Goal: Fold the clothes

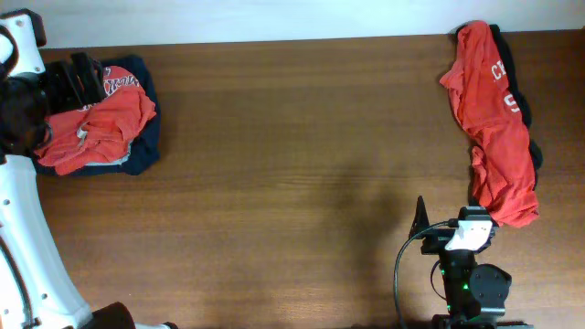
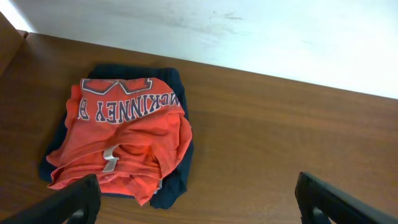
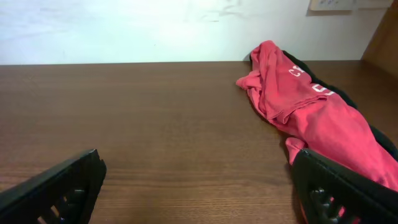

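A: Clothes located?
B: Red-orange shirt (image 1: pixel 96 128) was seen bundled on navy garment (image 1: pixel 146 148), far-left of table (image 1: pixel 292 164). Second red shirt (image 1: pixel 494 119) was draped, unfolded, over dark garment (image 1: pixel 505 50), far-right.
A: Grippers?
B: Left gripper (image 2: pixel 199 202) and right gripper (image 3: pixel 199 186) were both held spread wide, empty.

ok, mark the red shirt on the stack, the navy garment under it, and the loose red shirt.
stacked red shirt (image 2: pixel 121 140): left wrist view, middle fabric.
navy garment (image 2: pixel 171 191): left wrist view, lower corner.
loose red shirt (image 1: pixel 494 128): overhead view, mid-body.
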You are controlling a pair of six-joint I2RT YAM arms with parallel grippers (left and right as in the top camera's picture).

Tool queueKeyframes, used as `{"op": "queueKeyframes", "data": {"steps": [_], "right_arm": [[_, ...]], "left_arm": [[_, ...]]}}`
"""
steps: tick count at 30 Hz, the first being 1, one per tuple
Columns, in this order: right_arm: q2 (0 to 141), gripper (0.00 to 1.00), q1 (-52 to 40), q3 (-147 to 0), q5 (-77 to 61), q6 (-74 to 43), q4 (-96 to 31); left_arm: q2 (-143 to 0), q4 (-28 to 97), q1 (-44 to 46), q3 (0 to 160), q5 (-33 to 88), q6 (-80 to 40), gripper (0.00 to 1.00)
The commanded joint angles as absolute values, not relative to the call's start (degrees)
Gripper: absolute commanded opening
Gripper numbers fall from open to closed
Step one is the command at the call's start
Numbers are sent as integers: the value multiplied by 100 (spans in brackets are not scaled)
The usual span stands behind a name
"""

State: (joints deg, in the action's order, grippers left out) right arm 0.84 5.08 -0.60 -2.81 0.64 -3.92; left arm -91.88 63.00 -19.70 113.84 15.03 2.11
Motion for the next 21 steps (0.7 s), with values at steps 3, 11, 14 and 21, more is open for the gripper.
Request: {"op": "queueKeyframes", "data": {"steps": [3, 11, 14, 21], "right_arm": [[25, 98, 451, -32, -209, 108, -432], [25, 98, 451, -32, -209, 108, -432], [25, 98, 451, -32, -209, 108, -434], [25, 98, 451, -32, -209, 108, -432]], "left_arm": [[-9170, 6292, -1953, 11428, 1566, 215, 99], [-9139, 6630, -1953, 11424, 1544, 215, 99], [-9021, 6622, -1844, 11323, 1686, 215, 99], [-8195, 4713, -749, 9885, 1697, 432, 99]]}}
